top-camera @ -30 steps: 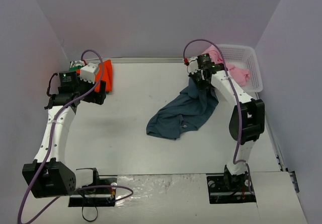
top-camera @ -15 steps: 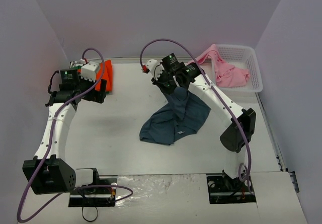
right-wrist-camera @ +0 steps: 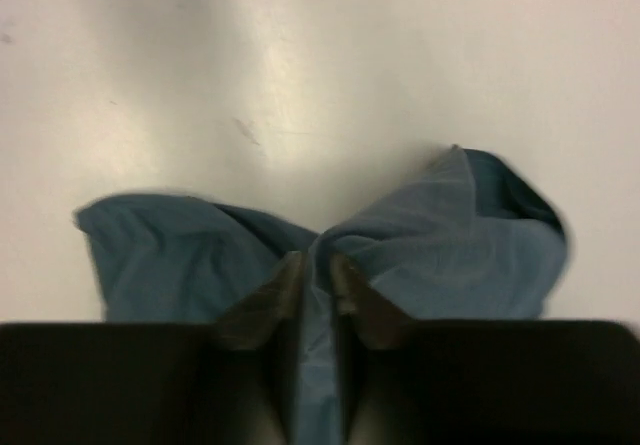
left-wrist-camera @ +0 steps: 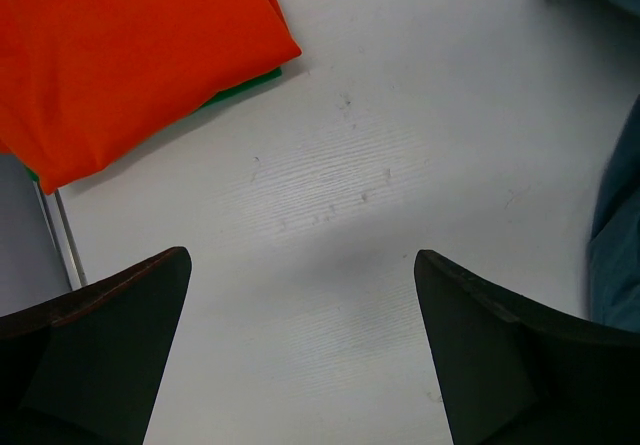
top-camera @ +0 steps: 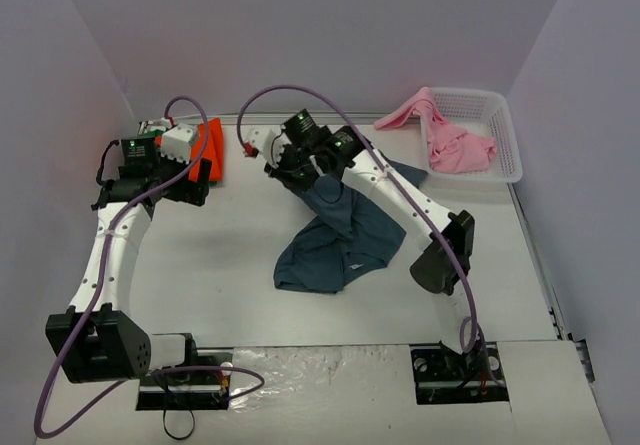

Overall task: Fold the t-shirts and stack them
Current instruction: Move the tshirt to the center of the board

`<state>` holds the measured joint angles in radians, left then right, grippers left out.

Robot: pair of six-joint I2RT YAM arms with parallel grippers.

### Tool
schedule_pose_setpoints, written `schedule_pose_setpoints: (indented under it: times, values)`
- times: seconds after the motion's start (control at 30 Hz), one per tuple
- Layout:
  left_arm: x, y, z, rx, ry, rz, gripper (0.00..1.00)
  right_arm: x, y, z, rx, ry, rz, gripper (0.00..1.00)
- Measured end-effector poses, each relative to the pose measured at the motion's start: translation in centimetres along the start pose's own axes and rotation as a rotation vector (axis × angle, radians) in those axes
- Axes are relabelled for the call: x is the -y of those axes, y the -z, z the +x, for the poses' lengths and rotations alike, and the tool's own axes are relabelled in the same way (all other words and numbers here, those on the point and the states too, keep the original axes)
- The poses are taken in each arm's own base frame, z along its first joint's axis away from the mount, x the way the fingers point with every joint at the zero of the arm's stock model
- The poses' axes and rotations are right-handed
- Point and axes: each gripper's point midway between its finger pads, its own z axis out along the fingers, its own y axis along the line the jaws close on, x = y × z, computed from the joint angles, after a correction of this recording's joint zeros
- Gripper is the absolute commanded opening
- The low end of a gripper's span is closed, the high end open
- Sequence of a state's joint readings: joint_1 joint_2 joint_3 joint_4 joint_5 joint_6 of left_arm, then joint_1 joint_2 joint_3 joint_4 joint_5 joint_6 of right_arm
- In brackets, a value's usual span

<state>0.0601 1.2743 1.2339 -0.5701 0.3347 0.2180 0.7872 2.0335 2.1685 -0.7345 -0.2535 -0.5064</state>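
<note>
Slate-blue t-shirt [top-camera: 335, 250] sits crumpled mid-surface. One bunched fold is pinched between the nearly closed fingers of the right end effector [right-wrist-camera: 313, 263]. The shirt's upper part is hidden behind that arm in the top view. Orange-red t-shirt [left-wrist-camera: 130, 55] is folded at far left and covers a green t-shirt [left-wrist-camera: 245, 83], of which only an edge shows. Pink t-shirt [top-camera: 450, 145] drapes over the white basket [top-camera: 505, 135]. Left end effector [left-wrist-camera: 300, 260] gapes wide and empty above the surface [top-camera: 230, 255].

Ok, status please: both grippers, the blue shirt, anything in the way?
Left gripper open, empty. Right gripper shut on blue shirt, rest crumpled on table. Orange shirt, pink shirt in basket: both aside.
</note>
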Motion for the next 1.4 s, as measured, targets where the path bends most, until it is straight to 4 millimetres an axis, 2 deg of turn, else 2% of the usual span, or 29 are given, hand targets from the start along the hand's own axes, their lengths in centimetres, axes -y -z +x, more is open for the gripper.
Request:
schedule_pose_setpoints:
  times: [0.03, 0.07, 0.17, 0.23, 0.3, 0.37, 0.43, 0.5, 0.6, 0.67, 0.73, 0.8, 0.93, 1.03, 1.13, 1.2, 1.23, 1.27, 1.4]
  values:
    - [-0.1, -0.1, 0.1, -0.003, -0.002, -0.002, 0.94, -1.1, -1.1, 0.0, -0.008, 0.01, -0.033, 0.53]
    - [-0.1, -0.1, 0.1, -0.006, -0.005, -0.003, 0.94, -2.6, -2.3, 0.0, -0.017, 0.021, -0.075, 0.63]
    - [-0.4, -0.4, 0.4, -0.019, -0.006, -0.017, 0.94, -5.9, -5.2, 1.3, -0.061, 0.061, -0.173, 0.73]
    - [-0.7, -0.6, 0.5, -0.024, -0.006, -0.027, 0.94, -7.6, -6.2, 2.8, -0.102, 0.067, -0.219, 0.75]
    - [-0.9, -0.6, 0.5, -0.027, -0.007, -0.039, 0.94, -7.8, -6.7, 4.6, -0.143, 0.051, -0.237, 0.77]
    - [-1.1, -0.7, 0.5, -0.028, -0.007, -0.047, 0.94, -6.6, -6.7, 6.4, -0.174, 0.009, -0.228, 0.79]
    - [-1.3, -0.8, 0.7, -0.035, -0.006, -0.059, 0.94, -3.9, -5.7, 8.7, -0.199, -0.054, -0.184, 0.8]
    - [-1.2, -1.0, 0.7, -0.042, -0.007, -0.061, 0.94, -0.8, -3.6, 10.6, -0.209, -0.114, -0.115, 0.8]
    - [-0.6, -1.2, 0.3, -0.035, -0.003, -0.038, 0.94, 3.6, 1.6, 12.9, -0.199, -0.188, 0.023, 0.8]
    - [0.6, -1.3, -0.5, -0.021, -0.014, -0.006, 0.94, 5.2, 5.3, 14.2, -0.199, -0.216, 0.118, 0.79]
    - [1.9, -1.7, -1.6, -0.014, -0.038, 0.029, 0.94, 4.6, 8.0, 15.2, -0.213, -0.22, 0.162, 0.78]
    - [3.0, -2.4, -2.9, -0.013, -0.062, 0.061, 0.94, 2.9, 9.2, 16.1, -0.228, -0.216, 0.16, 0.78]
    - [5.0, -4.8, -4.5, -0.035, -0.083, 0.13, 0.94, -0.8, 9.3, 19.6, -0.322, -0.236, 0.094, 0.78]
    - [6.4, -6.6, -4.7, -0.061, -0.06, 0.21, 0.94, -2.1, 9.0, 23.0, -0.402, -0.277, 0.058, 0.78]
    - [7.9, -8.3, -4.9, -0.096, -0.022, 0.297, 0.95, -1.9, 9.6, 25.8, -0.454, -0.349, 0.061, 0.77]
    - [8.8, -9.7, -5.5, -0.108, 0.002, 0.354, 1.0, -1.6, 10.1, 27.0, -0.466, -0.39, 0.075, 0.76]
    - [9.4, -10.5, -5.9, -0.109, 0.012, 0.381, 1.0, -1.5, 10.4, 27.3, -0.467, -0.404, 0.082, 0.76]
    - [10.0, -11.3, -6.2, -0.116, 0.022, 0.408, 0.95, -1.5, 10.6, 27.5, -0.466, -0.415, 0.089, 0.76]
    - [12.5, -14.3, -6.4, -0.158, 0.034, 0.494, 0.93, -1.4, 11.1, 27.3, -0.444, -0.44, 0.099, 0.77]
